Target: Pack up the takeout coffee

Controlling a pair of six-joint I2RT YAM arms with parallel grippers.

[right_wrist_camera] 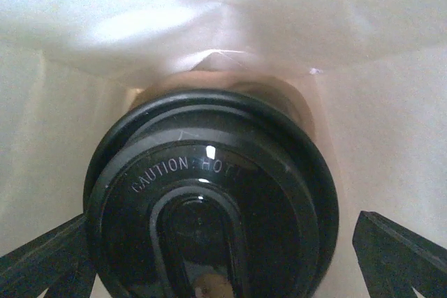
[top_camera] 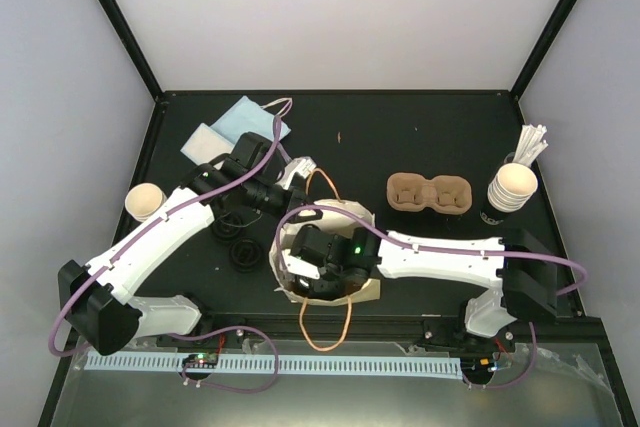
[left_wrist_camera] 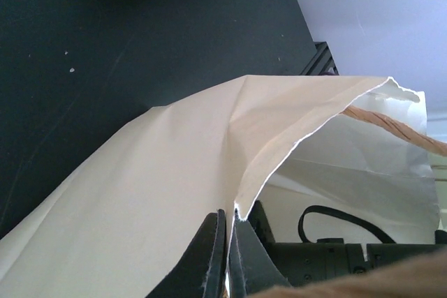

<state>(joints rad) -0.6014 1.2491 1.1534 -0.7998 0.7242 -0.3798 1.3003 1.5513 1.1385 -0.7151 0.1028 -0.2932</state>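
Basically, the left gripper is pinched tight on the paper bag rim, prob. to hold the mouth open. The right gripper is down inside, jaws spread wide w/ nothing held. One finger sits each side of the takeout coffee, black-lidded, center frame, apparently set down. Bag walls crowd the arm's exit. Outside, top view: pulp carrier right of center, cup stack far right, lone open cup mid left.

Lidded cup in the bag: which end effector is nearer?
Right. The right end effector is inside the bag, fingers open either side of the lidded cup. The left end effector pinches the bag's rim, outside.
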